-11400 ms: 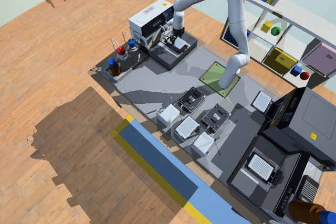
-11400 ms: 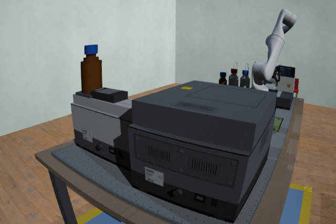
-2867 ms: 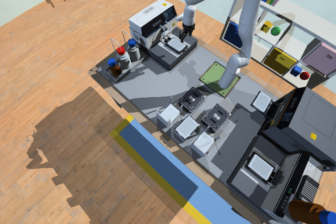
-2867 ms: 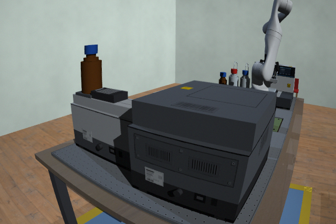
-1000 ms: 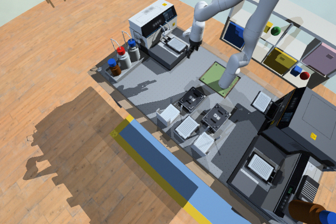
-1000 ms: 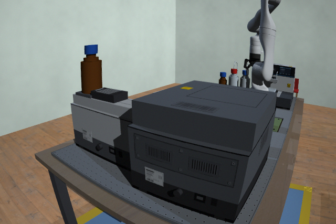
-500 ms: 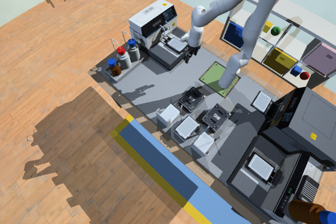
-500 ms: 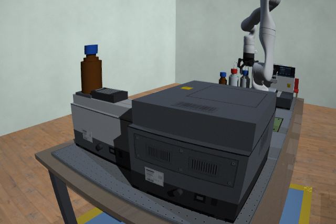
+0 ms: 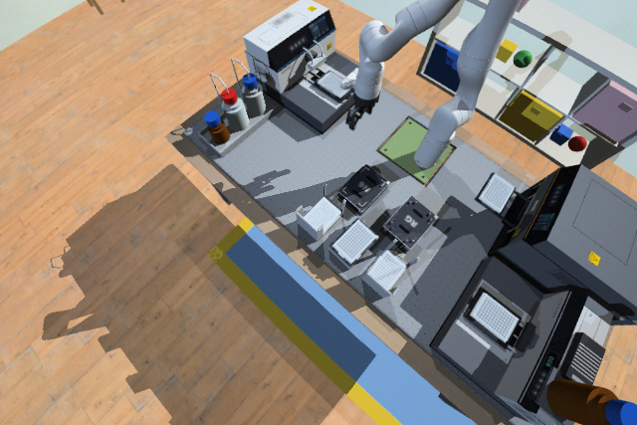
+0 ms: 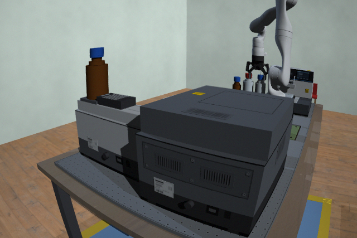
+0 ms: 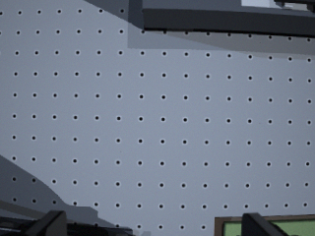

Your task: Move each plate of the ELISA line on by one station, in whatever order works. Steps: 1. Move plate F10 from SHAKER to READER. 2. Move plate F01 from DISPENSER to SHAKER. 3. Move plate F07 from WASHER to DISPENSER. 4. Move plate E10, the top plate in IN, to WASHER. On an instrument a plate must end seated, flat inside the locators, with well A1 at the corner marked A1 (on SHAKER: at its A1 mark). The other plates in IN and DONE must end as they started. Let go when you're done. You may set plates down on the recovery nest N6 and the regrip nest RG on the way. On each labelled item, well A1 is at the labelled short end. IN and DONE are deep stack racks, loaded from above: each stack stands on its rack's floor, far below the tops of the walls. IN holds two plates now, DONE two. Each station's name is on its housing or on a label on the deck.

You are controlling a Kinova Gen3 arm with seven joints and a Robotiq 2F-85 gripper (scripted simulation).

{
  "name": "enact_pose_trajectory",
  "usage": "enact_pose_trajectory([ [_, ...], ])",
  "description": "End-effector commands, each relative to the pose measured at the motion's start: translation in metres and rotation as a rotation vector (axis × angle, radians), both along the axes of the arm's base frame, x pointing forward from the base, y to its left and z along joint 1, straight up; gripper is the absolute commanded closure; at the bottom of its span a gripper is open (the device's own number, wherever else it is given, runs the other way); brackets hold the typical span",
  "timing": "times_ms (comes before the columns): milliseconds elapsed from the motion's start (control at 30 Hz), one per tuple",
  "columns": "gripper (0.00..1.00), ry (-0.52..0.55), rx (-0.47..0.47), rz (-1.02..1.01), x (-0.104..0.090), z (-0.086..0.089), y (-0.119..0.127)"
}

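My gripper is open and empty. It hangs over bare perforated deck just in front of the washer. A white well plate lies on the washer's stage. Another plate lies on the tray of the reader. A third plate lies in the dispenser. A fourth plate lies on the low station between the two white-walled racks, each showing a plate inside. I cannot read the plate labels.
Two black nests stand bare mid-deck. The arm's base stands on a green mat. Reagent bottles stand left of the washer. A brown bottle stands on the dispenser. A shelf unit lies behind the table.
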State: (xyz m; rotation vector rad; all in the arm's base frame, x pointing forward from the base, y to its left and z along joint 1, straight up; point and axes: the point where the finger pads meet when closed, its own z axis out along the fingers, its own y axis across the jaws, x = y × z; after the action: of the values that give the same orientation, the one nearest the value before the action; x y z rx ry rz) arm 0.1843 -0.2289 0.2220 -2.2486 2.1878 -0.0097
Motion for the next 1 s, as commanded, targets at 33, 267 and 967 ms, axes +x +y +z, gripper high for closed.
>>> enact_pose_trajectory([
  [33, 0.0, 0.001, -0.001, -0.001, 0.007, 0.0, 0.01],
  [267, 0.0, 0.001, -0.001, -0.001, 0.018, 0.0, 0.027],
  [967, 0.0, 0.001, -0.001, -0.001, 0.046, 0.0, 0.084],
])
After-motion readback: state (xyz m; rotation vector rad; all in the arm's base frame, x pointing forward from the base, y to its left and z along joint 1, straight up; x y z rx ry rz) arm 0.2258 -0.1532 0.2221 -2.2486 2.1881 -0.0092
